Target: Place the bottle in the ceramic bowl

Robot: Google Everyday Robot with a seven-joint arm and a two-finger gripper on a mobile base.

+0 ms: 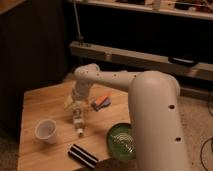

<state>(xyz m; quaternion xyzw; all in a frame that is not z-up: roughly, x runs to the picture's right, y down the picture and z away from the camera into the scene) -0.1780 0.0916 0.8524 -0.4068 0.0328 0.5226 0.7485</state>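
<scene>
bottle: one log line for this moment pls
gripper: open, right above bottle | bottle: on table, not in bowl | bowl: apart from bottle | grasp: not yet done

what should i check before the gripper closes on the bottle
1. Gripper open: ok
2. Gripper right above the bottle, mid-table: ok
3. Fingers touching the bottle: cannot tell
4. Bottle on the wooden table, not yet in the green ceramic bowl: ok
5. Bowl's visible part free of things: ok; the arm hides its right side
6. White cup apart from the bottle: ok
</scene>
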